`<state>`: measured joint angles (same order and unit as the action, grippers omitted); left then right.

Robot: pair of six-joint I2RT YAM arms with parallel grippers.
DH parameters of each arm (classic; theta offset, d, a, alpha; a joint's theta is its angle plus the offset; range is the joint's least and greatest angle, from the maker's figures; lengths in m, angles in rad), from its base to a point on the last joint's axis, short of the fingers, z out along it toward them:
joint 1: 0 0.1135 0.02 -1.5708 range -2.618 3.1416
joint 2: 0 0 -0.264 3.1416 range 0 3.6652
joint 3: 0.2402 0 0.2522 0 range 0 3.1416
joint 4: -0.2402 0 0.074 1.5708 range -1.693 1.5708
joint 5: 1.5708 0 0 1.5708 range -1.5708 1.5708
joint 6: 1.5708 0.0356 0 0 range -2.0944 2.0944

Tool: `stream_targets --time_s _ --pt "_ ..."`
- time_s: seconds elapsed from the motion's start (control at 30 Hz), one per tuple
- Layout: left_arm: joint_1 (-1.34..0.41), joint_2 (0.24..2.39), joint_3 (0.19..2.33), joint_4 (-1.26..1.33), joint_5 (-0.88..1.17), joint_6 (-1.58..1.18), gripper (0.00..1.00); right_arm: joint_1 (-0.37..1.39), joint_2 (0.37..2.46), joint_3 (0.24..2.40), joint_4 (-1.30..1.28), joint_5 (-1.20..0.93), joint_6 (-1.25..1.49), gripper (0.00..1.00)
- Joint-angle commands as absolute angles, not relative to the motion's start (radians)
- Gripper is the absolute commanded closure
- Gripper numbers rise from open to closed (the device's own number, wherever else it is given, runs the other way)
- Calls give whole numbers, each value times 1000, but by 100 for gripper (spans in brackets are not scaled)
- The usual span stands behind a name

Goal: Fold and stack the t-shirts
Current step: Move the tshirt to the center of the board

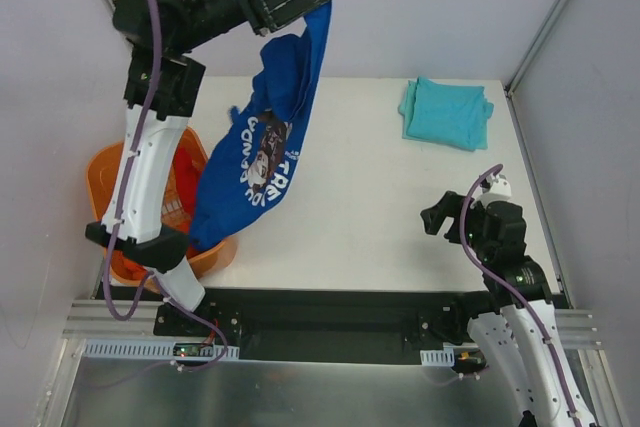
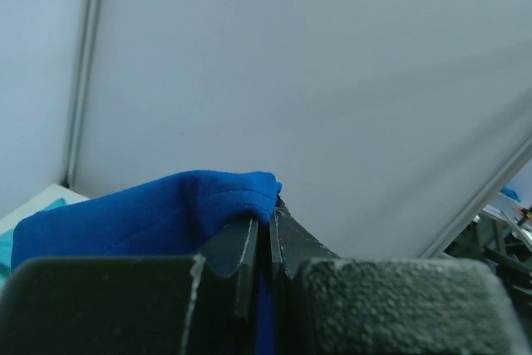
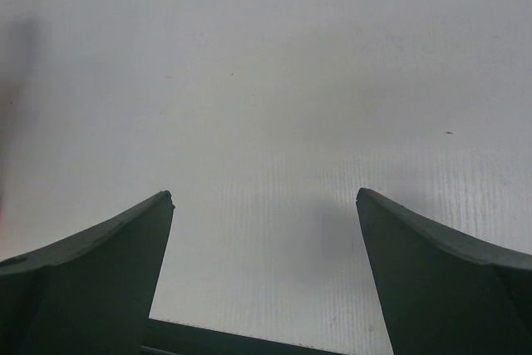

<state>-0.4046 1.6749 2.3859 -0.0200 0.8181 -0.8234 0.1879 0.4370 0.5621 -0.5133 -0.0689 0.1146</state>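
Orange plastic tub (image 1: 97, 175) at the left edge of the white table (image 1: 370, 217), toward its near side, pale enclosure walls (image 1: 420, 7) behind, grey metal corner post (image 1: 545, 32), black mounting strip (image 1: 330, 312) along the near edge.

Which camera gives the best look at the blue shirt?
The top external view: the blue shirt hangs from the left gripper, nearly all of it visible. The left wrist view shows only the pinched bunch; the right wrist view shows none of it.
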Motion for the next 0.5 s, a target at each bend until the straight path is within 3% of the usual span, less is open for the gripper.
stream_targets --time_s 0.0,0.33,0.47 --pt "-530 1784 2546 57 779 -819 100 195 413 555 -494 -78 109 3" --pt "-747 1767 2444 67 704 -569 100 195 400 551 -499 -43 110 3" --pt "-746 1763 2378 64 724 -574 100 195 432 540 -450 -183 104 3"
